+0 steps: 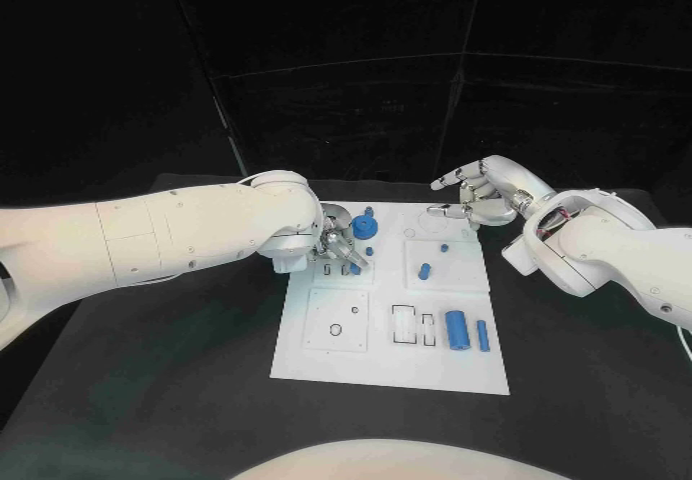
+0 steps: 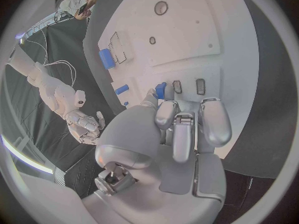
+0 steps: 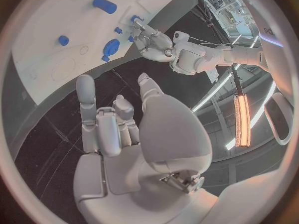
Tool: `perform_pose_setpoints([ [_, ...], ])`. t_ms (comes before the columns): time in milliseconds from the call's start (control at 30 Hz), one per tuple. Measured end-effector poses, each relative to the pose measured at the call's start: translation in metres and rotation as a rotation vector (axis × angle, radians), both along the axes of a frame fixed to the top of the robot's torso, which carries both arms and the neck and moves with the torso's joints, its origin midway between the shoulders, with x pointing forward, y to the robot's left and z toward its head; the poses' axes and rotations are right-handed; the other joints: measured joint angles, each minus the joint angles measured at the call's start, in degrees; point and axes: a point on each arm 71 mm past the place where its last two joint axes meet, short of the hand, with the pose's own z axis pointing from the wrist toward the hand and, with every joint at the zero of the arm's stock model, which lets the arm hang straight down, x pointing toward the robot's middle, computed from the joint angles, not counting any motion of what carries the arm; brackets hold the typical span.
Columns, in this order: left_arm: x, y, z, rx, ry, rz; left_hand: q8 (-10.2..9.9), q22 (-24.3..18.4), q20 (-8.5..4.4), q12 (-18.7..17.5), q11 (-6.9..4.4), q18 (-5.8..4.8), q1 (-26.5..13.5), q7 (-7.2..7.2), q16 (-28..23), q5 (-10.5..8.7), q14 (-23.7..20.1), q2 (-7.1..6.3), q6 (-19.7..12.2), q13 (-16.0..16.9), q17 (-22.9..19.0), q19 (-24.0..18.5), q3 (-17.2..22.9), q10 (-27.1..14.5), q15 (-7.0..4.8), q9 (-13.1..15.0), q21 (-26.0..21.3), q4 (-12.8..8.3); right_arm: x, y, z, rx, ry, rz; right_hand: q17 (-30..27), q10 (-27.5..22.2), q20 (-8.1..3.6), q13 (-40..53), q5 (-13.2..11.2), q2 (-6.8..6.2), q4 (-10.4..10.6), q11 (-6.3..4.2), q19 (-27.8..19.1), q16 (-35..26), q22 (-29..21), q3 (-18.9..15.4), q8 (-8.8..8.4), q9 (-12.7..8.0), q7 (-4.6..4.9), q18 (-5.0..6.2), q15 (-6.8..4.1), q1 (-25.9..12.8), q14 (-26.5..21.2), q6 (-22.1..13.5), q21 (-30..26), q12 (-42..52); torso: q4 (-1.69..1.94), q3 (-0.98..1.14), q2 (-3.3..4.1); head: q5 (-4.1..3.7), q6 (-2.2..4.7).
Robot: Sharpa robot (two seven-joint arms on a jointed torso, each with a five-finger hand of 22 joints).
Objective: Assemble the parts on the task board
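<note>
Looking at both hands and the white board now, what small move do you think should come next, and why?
Probably the left hand should ease its small blue part down toward the slots on the task board, since its fingertips already sit over that far-left corner, seemingly pinching the part. The right hand hovers open above the board's far-right part, so it need not move.

One white board (image 1: 325, 365) lies on the table. Several blue parts sit on it: three cylinders (image 1: 456, 329), one round knob (image 1: 365, 227) and a few small pieces (image 1: 426, 268).
</note>
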Motion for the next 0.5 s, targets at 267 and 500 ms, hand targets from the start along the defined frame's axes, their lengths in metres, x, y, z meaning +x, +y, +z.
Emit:
perform_pose_setpoints([
  [267, -0.003, 0.009, -0.001, -0.026, 0.001, 0.031, 1.4, 1.2, 0.00, -0.1, -0.13, 0.00, -10.0, 0.19, 0.0, -0.07, 0.0, -8.28, -0.2, 0.9, 0.0, 0.0, 22.3, 0.6, 0.00, 2.4, 0.6, -1.8, 0.001, 0.001, -0.001, -0.004, 0.006, 0.002, 0.0, 0.0, 0.00, 0.0, 0.3, 0.00, 0.0, 0.00, 0.0, 0.0, 0.0, 0.0, 0.21, 0.0, 0.00, 0.00, 0.00, 0.0, 0.0, 0.0, -0.2, 0.0, 0.07, 0.01, 0.00, 0.10, 0.13],
  [500, -0.009, 0.020, 0.001, -0.072, -0.020, 0.076, 2.5, 2.2, 0.01, -0.1, -0.34, 0.00, -13.2, 0.20, 0.0, -0.08, 0.0, -10.10, -0.2, 1.3, 0.0, 0.0, 28.7, 1.2, 0.00, 3.6, 0.9, -1.6, 0.002, 0.000, -0.001, -0.007, 0.008, 0.001, 0.0, 0.0, 0.00, 0.0, 0.6, 0.23, 0.2, 0.00, 0.0, 0.0, 0.0, -0.2, 0.21, 0.0, 0.00, -0.01, 0.00, 0.2, 0.0, 0.0, -0.2, 0.0, 0.13, 0.00, 0.00, 0.29, 0.12],
])
